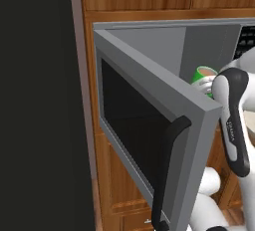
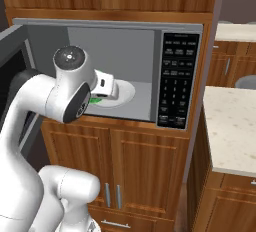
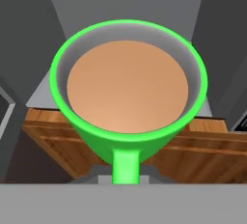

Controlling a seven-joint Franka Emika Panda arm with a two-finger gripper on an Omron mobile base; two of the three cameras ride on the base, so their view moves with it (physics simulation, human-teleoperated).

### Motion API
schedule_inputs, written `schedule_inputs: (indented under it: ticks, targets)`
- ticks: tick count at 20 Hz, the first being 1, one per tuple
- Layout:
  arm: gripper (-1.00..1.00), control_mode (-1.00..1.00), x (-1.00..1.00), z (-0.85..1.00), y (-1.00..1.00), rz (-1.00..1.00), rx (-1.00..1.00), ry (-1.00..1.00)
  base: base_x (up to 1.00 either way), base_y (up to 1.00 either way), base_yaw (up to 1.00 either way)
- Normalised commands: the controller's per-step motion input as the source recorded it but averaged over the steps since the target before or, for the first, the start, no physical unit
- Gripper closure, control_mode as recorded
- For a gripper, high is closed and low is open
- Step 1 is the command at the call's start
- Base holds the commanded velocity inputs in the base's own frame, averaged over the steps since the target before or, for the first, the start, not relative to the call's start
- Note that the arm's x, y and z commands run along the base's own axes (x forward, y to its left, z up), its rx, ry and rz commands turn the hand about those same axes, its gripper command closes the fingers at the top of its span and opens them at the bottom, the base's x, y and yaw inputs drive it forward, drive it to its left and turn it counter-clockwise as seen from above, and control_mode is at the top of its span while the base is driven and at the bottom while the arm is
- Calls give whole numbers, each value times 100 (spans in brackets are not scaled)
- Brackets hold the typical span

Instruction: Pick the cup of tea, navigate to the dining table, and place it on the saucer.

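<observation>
Your cup of tea [image 3: 128,97] sits right under the hand camera, brown liquid level, handle toward the gripper [image 3: 126,172]. You cannot tell how wide the fingers stand. The cup is at the open microwave [image 2: 125,46] mouth, beside its swung-out door [image 1: 149,125].

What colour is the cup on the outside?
Bright green; the cup shows best in the hand view.

Base views flank microwave [image 2: 115,71], hand view downward
</observation>
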Motion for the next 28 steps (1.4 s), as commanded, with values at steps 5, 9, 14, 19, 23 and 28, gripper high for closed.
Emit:
schedule_inputs:
  ticks: [5, 9, 14, 19, 23, 28]
  targets:
    - [100, -100, -39, 27, 13, -1, -11, 0, 0, 0, 0]
    - [100, -100, -25, 6, 18, -5, -10, 0, 0, 0, 0]
    - [100, -100, -33, 0, 0, -5, 0, 0, 0, 0, 0]
    - [100, -100, -12, 0, 0, -1, 0, -1, 0, 0, 0]
    - [100, -100, 0, 0, 0, 0, 0, 0, 0, 0, 0]
    - [100, -100, 0, 0, 0, 0, 0, 0, 0, 0, 0]
